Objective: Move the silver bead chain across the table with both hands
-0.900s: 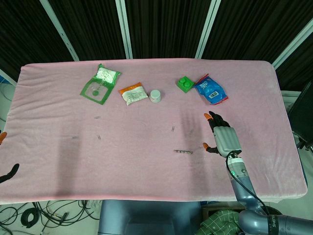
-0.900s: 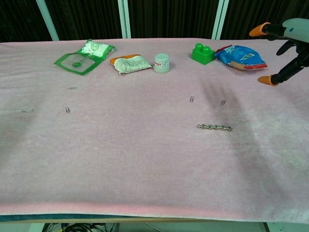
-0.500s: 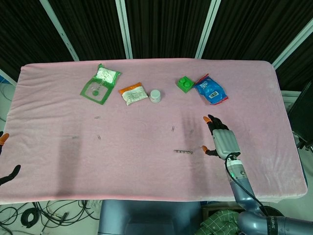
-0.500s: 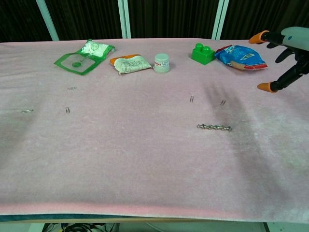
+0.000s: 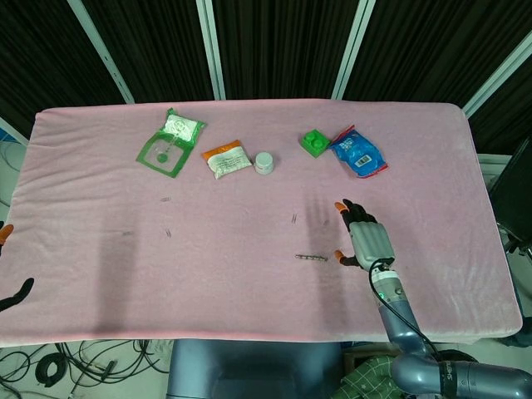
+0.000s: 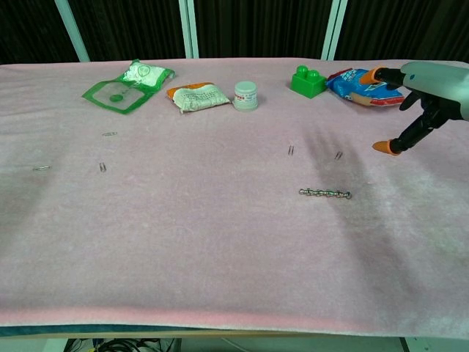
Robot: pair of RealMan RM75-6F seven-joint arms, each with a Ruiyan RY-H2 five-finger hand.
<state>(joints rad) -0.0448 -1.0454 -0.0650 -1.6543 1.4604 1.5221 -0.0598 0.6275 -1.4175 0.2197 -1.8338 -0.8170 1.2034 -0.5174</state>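
The silver bead chain (image 5: 311, 258) lies straight on the pink cloth, right of centre; the chest view shows the silver bead chain (image 6: 325, 193) too. My right hand (image 5: 362, 239) hovers just right of it with fingers spread, holding nothing. The chest view shows the right hand (image 6: 418, 94) above the cloth, behind and right of the chain, not touching it. My left hand (image 5: 8, 266) shows only as orange and dark fingertips at the left edge of the head view, off the table.
Along the back lie a green packet (image 5: 170, 141), an orange-white pouch (image 5: 226, 158), a small white jar (image 5: 263, 163), a green block (image 5: 314, 142) and a blue snack bag (image 5: 357, 151). Several paper clips are scattered on the cloth.
My right hand has moved left and lower, closing in on the chain's right end. The chain has not moved. The left fingertips stayed at the frame edge.
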